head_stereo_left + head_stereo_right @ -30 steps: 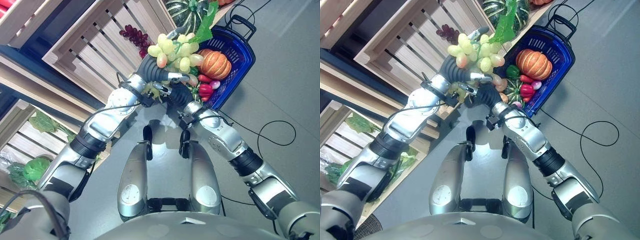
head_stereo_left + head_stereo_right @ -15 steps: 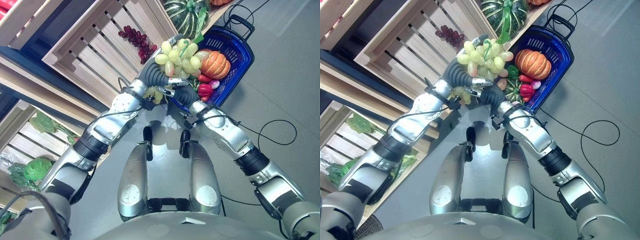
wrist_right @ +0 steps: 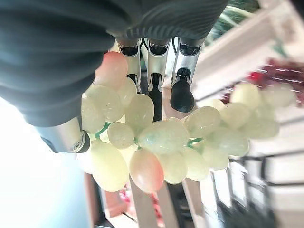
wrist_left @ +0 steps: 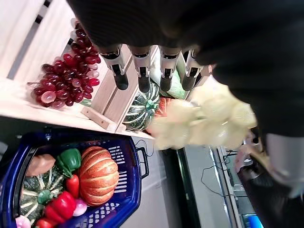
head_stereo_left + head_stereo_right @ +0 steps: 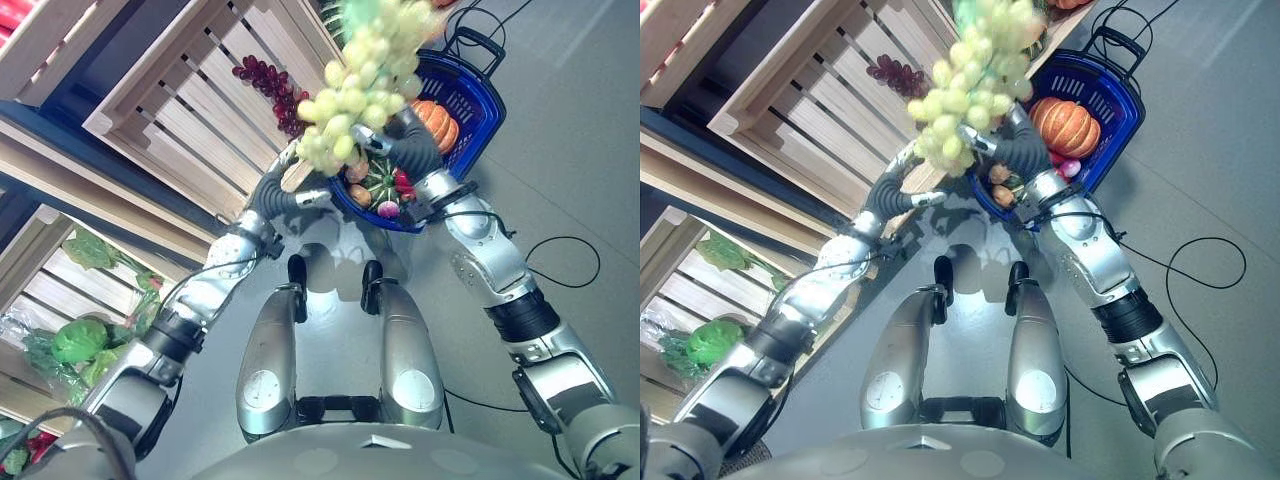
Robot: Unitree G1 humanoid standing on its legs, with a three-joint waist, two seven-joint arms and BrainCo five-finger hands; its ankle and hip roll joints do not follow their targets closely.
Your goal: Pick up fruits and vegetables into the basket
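Overhead, from the left eye, you see green grapes [image 5: 365, 85] held high, hanging in front of the blue basket [image 5: 475, 85] on the floor. The bunch covers part of the basket and the striped squash behind it. The basket's walls are plastic mesh; inside sit a ribbed orange pumpkin [image 5: 437, 122] and a red pepper [image 5: 404, 186]. Dark red grapes [image 5: 265, 83] lie in a slatted wooden crate [image 5: 180, 110] beside the basket, and a lettuce [image 5: 78, 340] rests in a lower crate.

From the right eye, your right hand [image 5: 992, 148] holds the bunch, and your left hand [image 5: 902, 168] is just beside its lower end, near the crate edge.

Through the left wrist camera, your left hand [image 4: 142, 71] has its fingers straight and spread, holding nothing; past them you see the red grapes, the squash [image 4: 143, 110] and the basket with its pumpkin.

Through the right wrist camera, your right hand [image 3: 152, 66] pinches the green grapes [image 3: 161, 142] between thumb and fingers. The grapes are smooth, round and pale, a few blushed pink.
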